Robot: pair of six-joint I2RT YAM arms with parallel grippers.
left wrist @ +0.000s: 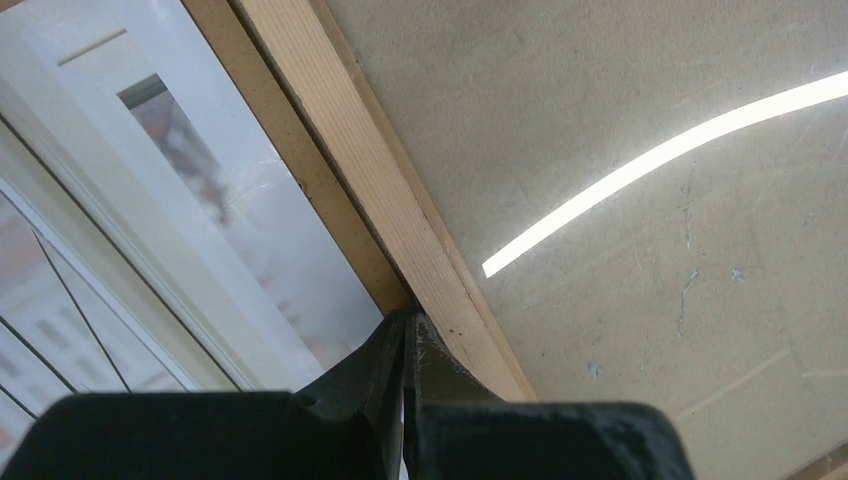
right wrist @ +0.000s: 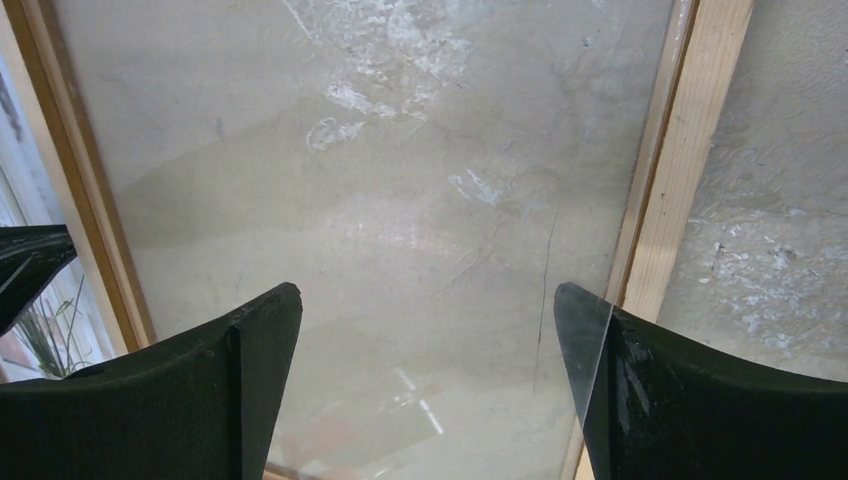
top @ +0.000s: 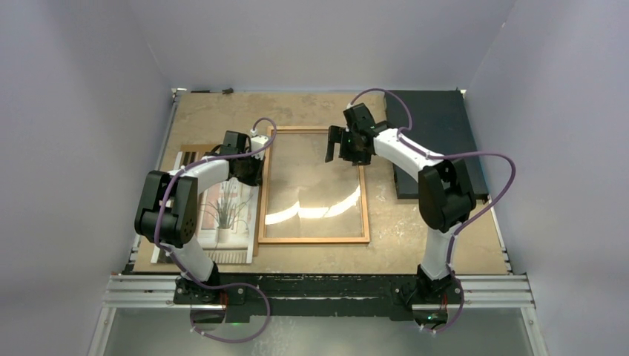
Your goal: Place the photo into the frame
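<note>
The photo (top: 222,211) lies flat at the 9 o'clock side of the desk (top: 415,230), picture side up and just beside the frame, with none of it in the opening yet. A strip of brown board (left wrist: 290,150) shows along its edge. Above it we see the left claw (left wrist: 405,325) with its fingers drawn together at the seam where that strip meets the wooden rail. A pale sliver shows between them, but we cannot tell whether it is paper.

The frame (top: 315,239) rests flat at the centre, its glass in place and reflecting a ceiling light, with nothing inside the rails. Over its 1 o'clock corner hangs the right claw (right wrist: 428,300), spread wide and holding nothing. One finger is over the glass and the other is above the right rail. The black slab (top: 438,126) sits well apart at 2 o'clock.

We judge the main risk to be at the left rail. It stands proud of the desk, so a print pushed toward 3 o'clock could butt against it and buckle, or slide underneath instead of over. The closed tips also sit so near the wood that a sideways move may nudge the whole frame out of line. A thin sheet lying flat offers little to pinch, so a poor grip could crease a corner or let it slip. On the right, a finger coming down could press on the glass or catch the rail.
</note>
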